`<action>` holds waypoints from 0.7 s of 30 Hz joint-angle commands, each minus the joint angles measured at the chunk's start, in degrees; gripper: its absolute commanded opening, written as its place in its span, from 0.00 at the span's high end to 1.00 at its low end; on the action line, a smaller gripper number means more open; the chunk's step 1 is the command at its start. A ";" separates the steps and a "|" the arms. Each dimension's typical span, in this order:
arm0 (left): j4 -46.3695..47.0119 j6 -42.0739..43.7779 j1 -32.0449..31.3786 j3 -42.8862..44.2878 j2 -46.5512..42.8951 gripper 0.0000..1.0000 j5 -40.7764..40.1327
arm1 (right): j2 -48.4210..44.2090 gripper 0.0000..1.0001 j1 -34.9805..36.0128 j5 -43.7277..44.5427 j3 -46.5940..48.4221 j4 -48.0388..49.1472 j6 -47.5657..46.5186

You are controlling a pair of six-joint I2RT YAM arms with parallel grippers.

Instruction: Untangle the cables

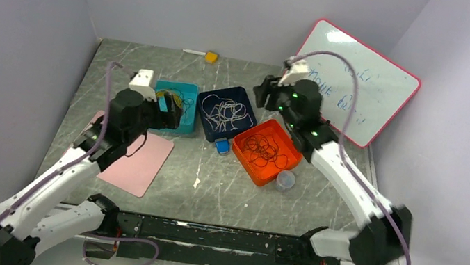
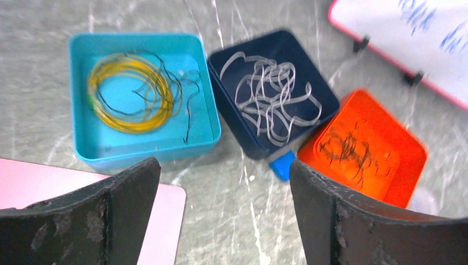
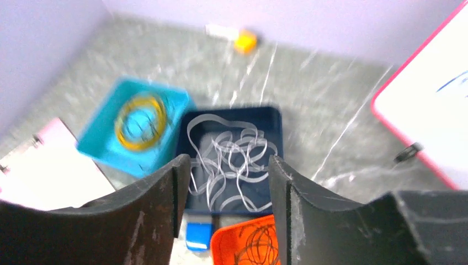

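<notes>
— Three trays close together on the table [image 1: 209,192]: teal tray [image 1: 186,87] on the left, navy tray [image 1: 221,90] in the middle, orange tray [image 1: 246,163] on the right.

— And the cables [image 1: 226,114]?

— Split among the trays by colour. Loose white cables [image 2: 270,99] looping across the floor of the navy tray. Bunched dark brown-red cables [image 2: 347,149] in the orange tray. Round yellow coil [image 2: 132,91] with a few dark strands in the teal one.

— Left gripper [image 2: 223,165]?

— Hanging above the near side of the teal tray. Fingers spread wide, clamped on nothing.

— Right gripper [image 3: 229,161]?

— Raised at the far side of the navy tray, looking down on the white loops. Fingers apart as well, with a clear gap and nothing in it.

— Anything else about?

— Pink sheet [image 1: 140,157] flat on the table near the teal tray, partly under the left arm. Whiteboard [image 1: 359,81] leaning at the right wall. Small blue block [image 1: 221,147] between the near corners of the navy and orange trays. Clear little cup [image 1: 285,180] just beside the orange tray. Both wrist views blurred, so no telling how tightly knotted.
</notes>
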 commanded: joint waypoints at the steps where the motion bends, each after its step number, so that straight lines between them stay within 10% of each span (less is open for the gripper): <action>1: -1.46 -1.52 0.41 3.12 -6.70 0.04 -9.94 | -14.20 0.38 -0.14 8.62 -2.54 -1.74 -2.01; 21: -8.21 -4.74 0.41 -8.08 -26.75 0.00 -21.16 | -53.08 0.00 -0.05 23.80 -32.46 -6.95 7.74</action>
